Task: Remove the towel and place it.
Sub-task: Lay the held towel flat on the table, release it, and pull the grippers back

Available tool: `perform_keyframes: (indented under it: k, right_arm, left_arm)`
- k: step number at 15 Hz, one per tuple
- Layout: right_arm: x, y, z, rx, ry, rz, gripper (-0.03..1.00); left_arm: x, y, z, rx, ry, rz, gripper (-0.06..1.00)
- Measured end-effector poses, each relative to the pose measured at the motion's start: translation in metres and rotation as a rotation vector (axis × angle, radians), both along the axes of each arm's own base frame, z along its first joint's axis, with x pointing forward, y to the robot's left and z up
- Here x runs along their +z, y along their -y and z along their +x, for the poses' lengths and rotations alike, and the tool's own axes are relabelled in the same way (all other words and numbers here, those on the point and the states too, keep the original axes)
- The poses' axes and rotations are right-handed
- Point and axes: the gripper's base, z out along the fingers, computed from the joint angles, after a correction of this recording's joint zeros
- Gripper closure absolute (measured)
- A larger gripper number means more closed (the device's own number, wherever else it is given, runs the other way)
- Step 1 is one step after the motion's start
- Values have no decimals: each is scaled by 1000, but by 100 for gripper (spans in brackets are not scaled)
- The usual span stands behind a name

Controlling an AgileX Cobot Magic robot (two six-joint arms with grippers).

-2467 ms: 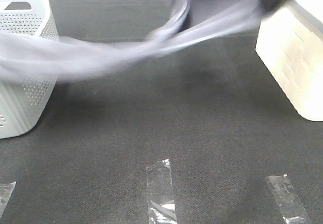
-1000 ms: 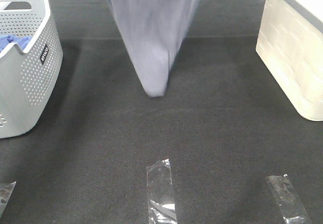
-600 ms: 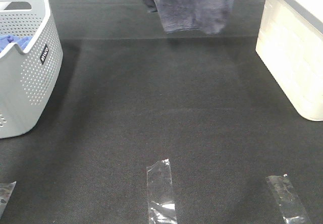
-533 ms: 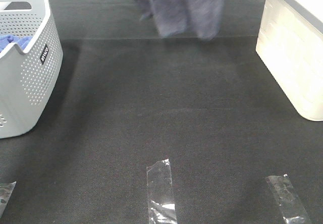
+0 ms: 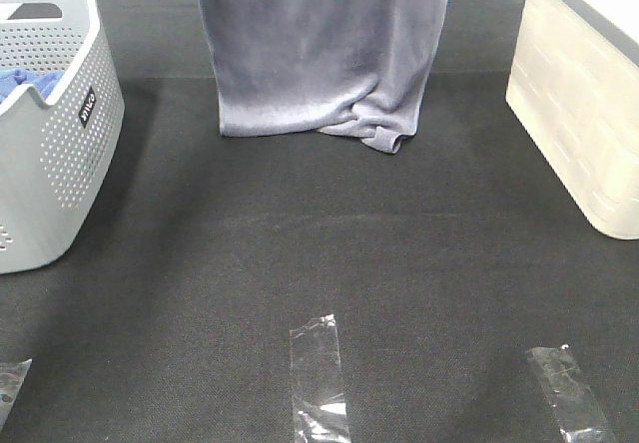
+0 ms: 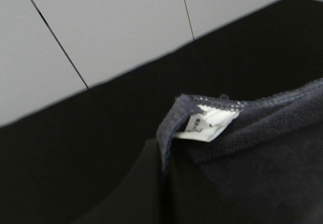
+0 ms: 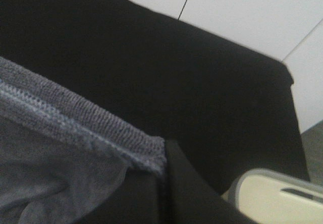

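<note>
Work surface: a table (image 5: 300,263) covered with a black, finely textured mat; a faint seam crosses it toward the far side. At the left, a grey perforated basket (image 5: 60,154) stands on the mat; at the right, a cream ribbed bin (image 5: 589,114). Three clear pieces of tape lie flat along the near edge: left strip (image 5: 10,383), centre strip (image 5: 319,378), right strip (image 5: 569,393). Far middle: the bunched lower edge of the towel (image 5: 319,54) rests on the mat.
</note>
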Motion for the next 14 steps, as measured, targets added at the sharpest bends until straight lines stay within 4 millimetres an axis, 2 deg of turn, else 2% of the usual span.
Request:
perform_keyframes:
  k: [2,4,6,8,11,14]
  right_arm:
    - [-11,-1,-9,-13,-157,33,97]
    - [-19,0,-18,-23,-300,51,97]
    - [-26,2,-28,-35,-447,48,97]
    - [-30,2,-39,-32,-569,58,97]
    - [-27,1,-44,-18,-594,87,97]
    - [-28,6,-64,-18,-641,93,97]
  left_arm:
    - [-6,4,-15,1,-208,20,94]
    - [-3,3,-33,-7,-383,6,94]
    - [2,4,-50,-29,-527,-21,94]
    - [-3,4,-61,-43,-664,-13,94]
    - [-6,4,-66,-8,-742,-57,94]
    - [-7,8,-76,-7,-793,-117,94]
